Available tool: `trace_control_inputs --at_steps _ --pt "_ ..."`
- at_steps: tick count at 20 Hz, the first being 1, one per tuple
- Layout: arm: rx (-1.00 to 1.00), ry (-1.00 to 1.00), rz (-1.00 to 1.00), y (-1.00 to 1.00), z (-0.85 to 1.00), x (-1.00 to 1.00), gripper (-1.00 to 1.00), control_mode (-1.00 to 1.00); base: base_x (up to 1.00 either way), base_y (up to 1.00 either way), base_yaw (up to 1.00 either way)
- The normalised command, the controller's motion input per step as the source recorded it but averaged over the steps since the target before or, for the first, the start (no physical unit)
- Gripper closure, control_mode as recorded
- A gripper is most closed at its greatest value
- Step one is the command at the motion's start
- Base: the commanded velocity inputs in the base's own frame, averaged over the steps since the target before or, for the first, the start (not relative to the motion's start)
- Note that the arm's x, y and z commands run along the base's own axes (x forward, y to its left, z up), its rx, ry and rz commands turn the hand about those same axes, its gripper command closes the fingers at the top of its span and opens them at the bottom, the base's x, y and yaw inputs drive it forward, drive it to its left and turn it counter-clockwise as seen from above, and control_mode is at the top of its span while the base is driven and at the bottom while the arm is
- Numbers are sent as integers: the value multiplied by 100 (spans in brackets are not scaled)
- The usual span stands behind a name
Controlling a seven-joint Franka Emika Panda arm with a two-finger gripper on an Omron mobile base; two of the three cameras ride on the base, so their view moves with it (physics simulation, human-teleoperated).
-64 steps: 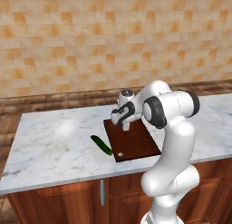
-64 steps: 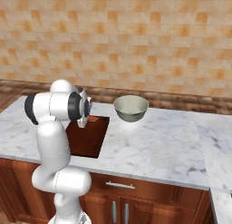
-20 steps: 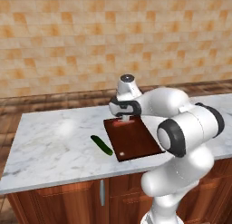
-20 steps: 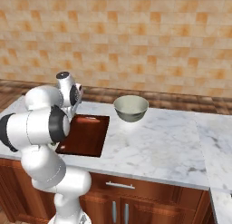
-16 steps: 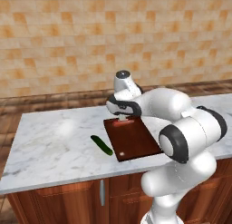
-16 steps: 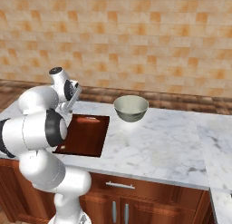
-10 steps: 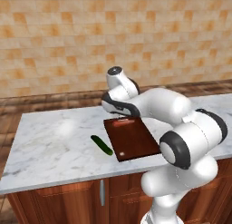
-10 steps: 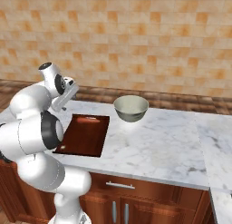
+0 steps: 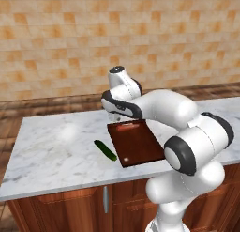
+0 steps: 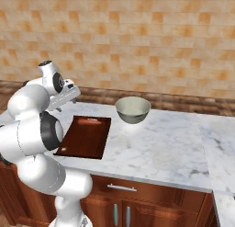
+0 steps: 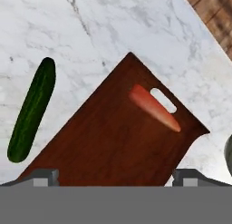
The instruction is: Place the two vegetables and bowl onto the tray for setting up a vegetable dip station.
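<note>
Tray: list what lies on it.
A carrot lies on the tray beside its handle slot. The cucumber and bowl sit off it on the counter. The tray's near end is cropped.

Carrot [image 11: 155, 107] on the tray [image 9: 136, 144] — cucumber [image 9: 105, 150] beside it, bowl [image 10: 132, 109] apart.

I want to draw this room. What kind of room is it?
It looks like a kitchen. There's a marble counter with wooden cabinets underneath, a tiled wall behind, and food things out: a cucumber, a carrot on a tray, and a bowl.
</note>
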Motion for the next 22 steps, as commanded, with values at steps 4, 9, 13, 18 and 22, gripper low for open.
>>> trace_control_inputs --at_steps 4,9,13,18,22 --pt "5 2 -27 16 0 -2 -100 -100 0 0 0" --pt "2 0 -26 21 0 0 -100 -100 0 0 0" --pt "2 0 -24 16 0 0 -100 -100 0 0 0" --pt "7 3 -24 15 0 0 -100 -100 0 0 0" --pt "15 6 -24 11 0 0 -100 -100 0 0 0"
